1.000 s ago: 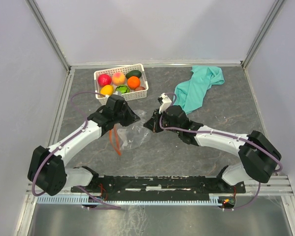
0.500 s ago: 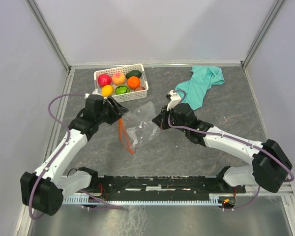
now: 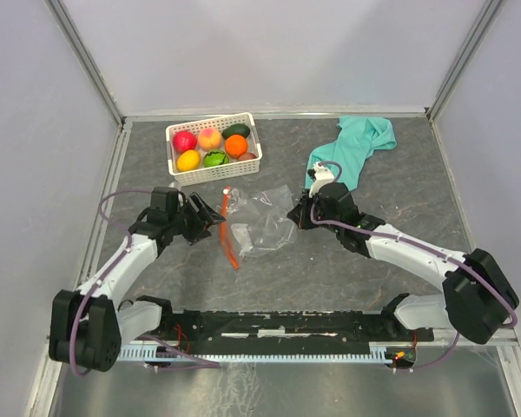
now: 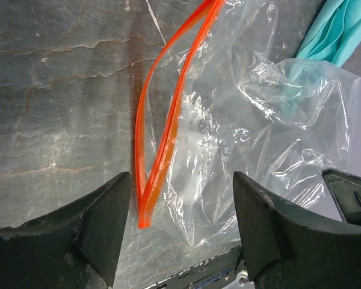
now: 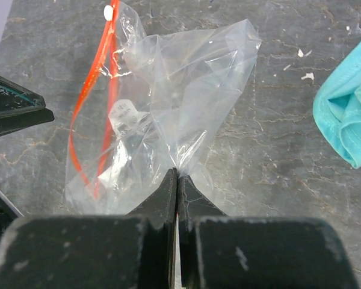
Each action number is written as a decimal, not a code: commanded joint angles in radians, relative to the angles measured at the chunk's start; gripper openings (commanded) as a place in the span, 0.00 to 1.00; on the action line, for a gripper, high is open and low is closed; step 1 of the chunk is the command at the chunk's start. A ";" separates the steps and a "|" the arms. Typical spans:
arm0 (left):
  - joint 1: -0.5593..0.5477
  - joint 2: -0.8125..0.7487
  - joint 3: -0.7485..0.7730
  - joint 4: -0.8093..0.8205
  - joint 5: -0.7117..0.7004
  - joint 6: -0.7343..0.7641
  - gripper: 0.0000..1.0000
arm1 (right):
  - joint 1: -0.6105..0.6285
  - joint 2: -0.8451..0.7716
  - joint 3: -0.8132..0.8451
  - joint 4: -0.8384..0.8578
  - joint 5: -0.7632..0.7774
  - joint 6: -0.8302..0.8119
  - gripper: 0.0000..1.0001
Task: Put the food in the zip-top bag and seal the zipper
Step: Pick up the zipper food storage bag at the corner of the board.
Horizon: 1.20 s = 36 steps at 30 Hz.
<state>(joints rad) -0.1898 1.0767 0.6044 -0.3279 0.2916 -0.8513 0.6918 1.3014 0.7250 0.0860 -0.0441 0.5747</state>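
The clear zip-top bag (image 3: 262, 224) lies crumpled on the table between both arms, and its orange zipper (image 3: 229, 228) gapes open on its left side. My right gripper (image 3: 298, 214) is shut on the bag's right edge (image 5: 186, 84), pinching the film at the fingertips (image 5: 177, 173). My left gripper (image 3: 210, 228) stands open just left of the zipper. In the left wrist view the zipper's lower end (image 4: 159, 150) sits between the spread fingers (image 4: 182, 195), touching neither. The food (image 3: 210, 139) is in the white basket (image 3: 217, 172) behind the bag.
A teal cloth (image 3: 352, 155) lies bunched at the back right, just behind my right wrist and also seen in the right wrist view (image 5: 349, 114). The enclosure's walls close in the table on three sides.
My left gripper has opened, let go of the zipper and drawn back to the left and down. The right gripper has pulled the bag to the right, and the bag has dropped onto the table.
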 commanded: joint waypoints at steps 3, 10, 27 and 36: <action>0.012 0.098 -0.016 0.237 0.130 0.056 0.75 | -0.027 -0.001 -0.032 0.034 -0.022 -0.018 0.02; 0.012 0.252 -0.006 0.310 0.177 0.075 0.70 | -0.047 0.031 -0.038 0.048 -0.048 -0.023 0.02; 0.014 0.197 0.059 0.263 0.224 0.130 0.03 | -0.132 0.045 0.014 -0.100 0.001 -0.077 0.02; 0.011 0.052 0.180 0.099 0.227 0.181 0.03 | -0.136 0.023 0.109 -0.313 0.109 -0.133 0.02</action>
<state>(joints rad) -0.1875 1.1805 0.7033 -0.1642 0.5266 -0.7391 0.5686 1.3548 0.7906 -0.1127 -0.0395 0.4980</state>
